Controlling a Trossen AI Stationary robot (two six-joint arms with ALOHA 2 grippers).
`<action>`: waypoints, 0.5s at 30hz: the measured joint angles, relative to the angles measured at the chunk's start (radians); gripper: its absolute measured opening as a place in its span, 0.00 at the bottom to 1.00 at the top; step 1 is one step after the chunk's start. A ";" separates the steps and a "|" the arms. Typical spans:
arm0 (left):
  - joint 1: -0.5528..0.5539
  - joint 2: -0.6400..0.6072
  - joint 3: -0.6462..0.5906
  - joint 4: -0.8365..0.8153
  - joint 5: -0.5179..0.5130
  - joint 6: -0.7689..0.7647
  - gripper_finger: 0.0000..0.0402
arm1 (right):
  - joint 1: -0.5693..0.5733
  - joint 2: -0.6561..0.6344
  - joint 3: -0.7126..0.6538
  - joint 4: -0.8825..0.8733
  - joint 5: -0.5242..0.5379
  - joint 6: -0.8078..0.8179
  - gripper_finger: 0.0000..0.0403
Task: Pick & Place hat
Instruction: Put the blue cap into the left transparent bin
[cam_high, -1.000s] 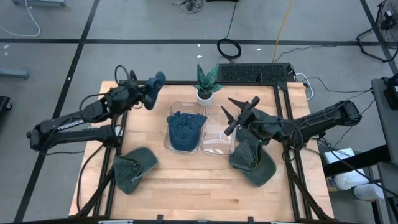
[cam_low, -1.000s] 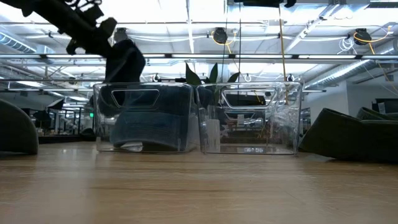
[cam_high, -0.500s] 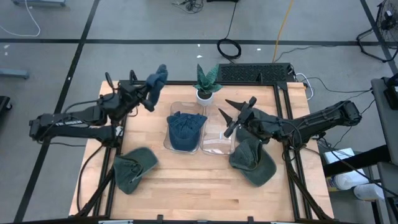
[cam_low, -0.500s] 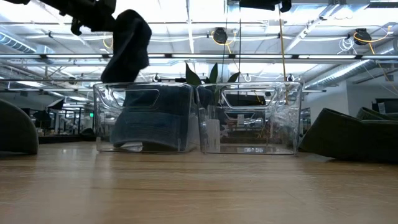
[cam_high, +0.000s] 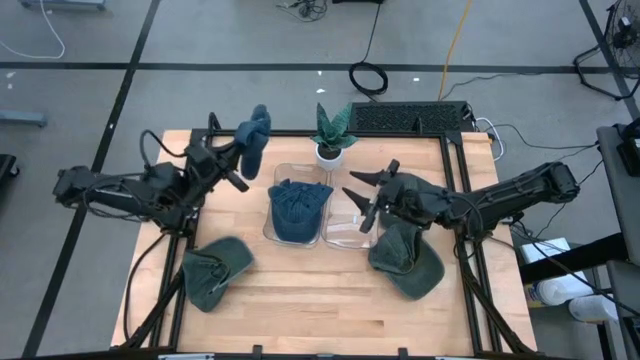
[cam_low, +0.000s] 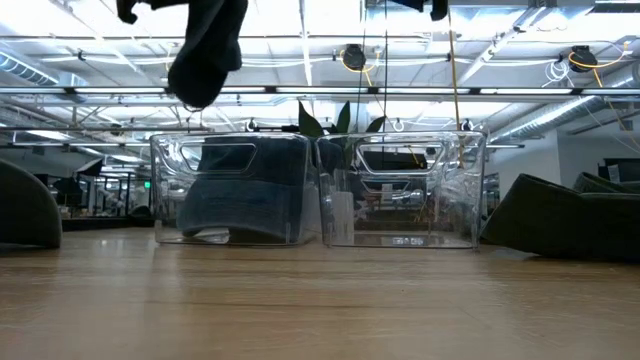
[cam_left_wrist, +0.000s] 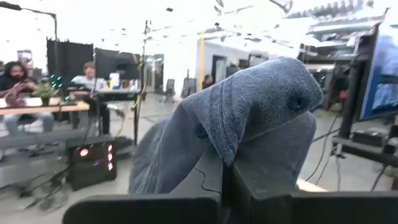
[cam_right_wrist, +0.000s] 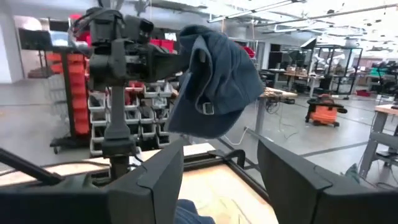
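**Blue hat held aloft beside the bins**

The wooden desk (cam_high: 300, 300) fills the middle of the high view, with a dark frame along its edges. Two clear plastic bins stand side by side at its centre: the left bin (cam_high: 297, 205) holds a heap of blue hats (cam_high: 298, 208), and the right bin (cam_high: 352, 215) looks bare inside. In the low view the same two bins sit touching, the left bin's load showing dark through its wall.

The left arm (cam_high: 120, 190) reaches in from the left edge of the desk, and the right arm (cam_high: 500, 200) comes in from the right.

A green hat (cam_high: 217, 270) lies on the desk in front of the left bin, toward the left corner. Another green hat (cam_high: 407, 260) lies just beside the right bin, under the right arm.

The blue hat (cam_high: 252, 138) hangs in the air near the back left of the desk, above and to the left of the left bin, well clear of the wood. The left hand (cam_high: 235, 160) is clenched on it; the left wrist view shows the cloth bunched over the dark fingers (cam_left_wrist: 261, 193).

A small potted plant (cam_high: 331, 132) stands behind the bins.

The right hand (cam_high: 362, 195) hovers over the right bin, its two fingers spread apart and grasping nothing
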 joint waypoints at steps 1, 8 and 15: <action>-0.009 0.017 0.000 0.037 0.000 0.017 0.00 | 0.000 0.012 0.000 0.022 -0.001 0.008 0.48; -0.033 0.148 0.000 0.286 -0.007 0.124 0.00 | -0.022 0.111 0.000 0.153 -0.001 0.008 0.47; -0.032 0.258 0.025 0.374 0.006 0.159 0.00 | -0.055 0.202 0.000 0.292 -0.001 0.020 0.47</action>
